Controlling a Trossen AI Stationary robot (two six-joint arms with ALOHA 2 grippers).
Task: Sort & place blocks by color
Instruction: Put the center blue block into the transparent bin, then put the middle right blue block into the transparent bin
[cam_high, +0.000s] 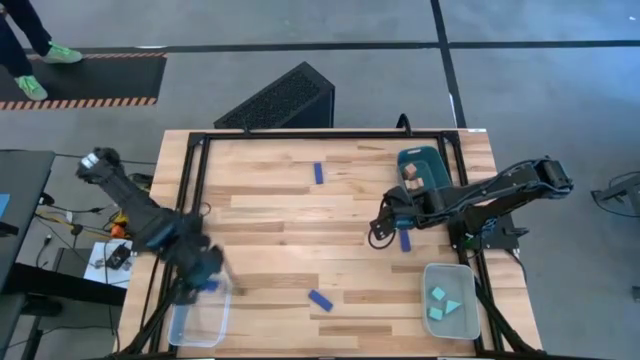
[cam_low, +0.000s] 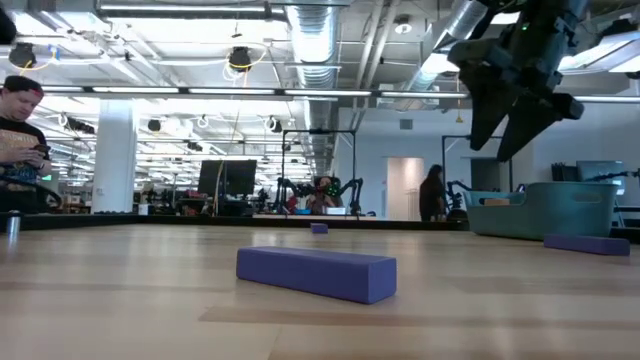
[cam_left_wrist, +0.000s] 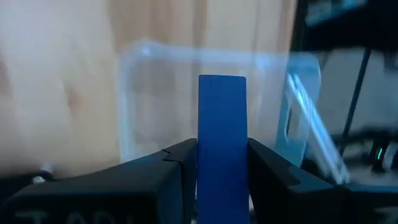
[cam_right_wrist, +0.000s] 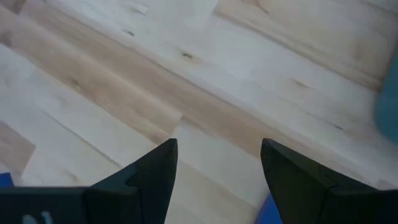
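Three dark blue bars lay loose on the table (cam_high: 300, 250) in the high view: one (cam_high: 318, 173) near the far edge, one (cam_high: 320, 299) toward the near edge, and one (cam_high: 405, 240) just under the right gripper (cam_high: 392, 222), which hung over the boards beside the dark teal bin (cam_high: 420, 168). A pale wood block (cam_high: 411, 174) sat in that bin, and teal blocks (cam_high: 442, 303) lay in the clear tray (cam_high: 450, 300) at the near right corner. The left gripper (cam_high: 205, 272) was over the other clear tray (cam_high: 200, 315) at the near left corner, with a blue bar (cam_high: 209, 285) at its tip.

From the low view, the nearest blue bar (cam_low: 316, 273) lay flat in the middle of the table, another (cam_low: 587, 243) lay at the right, and a third (cam_low: 319, 228) showed small far back. The right gripper (cam_low: 512, 130) hung above the table with its fingers spread, nothing between them.

In the left wrist view, the left gripper (cam_left_wrist: 222, 163) was clamped on an upright blue bar (cam_left_wrist: 222, 134), one finger against each side, with the clear tray (cam_left_wrist: 143, 93) directly beyond it.

In the right wrist view, the right gripper (cam_right_wrist: 219, 163) stood wide apart over bare boards, a blue bar's corner (cam_right_wrist: 268, 213) showing just beside one finger.

No readable writing showed on the blocks, trays or bin
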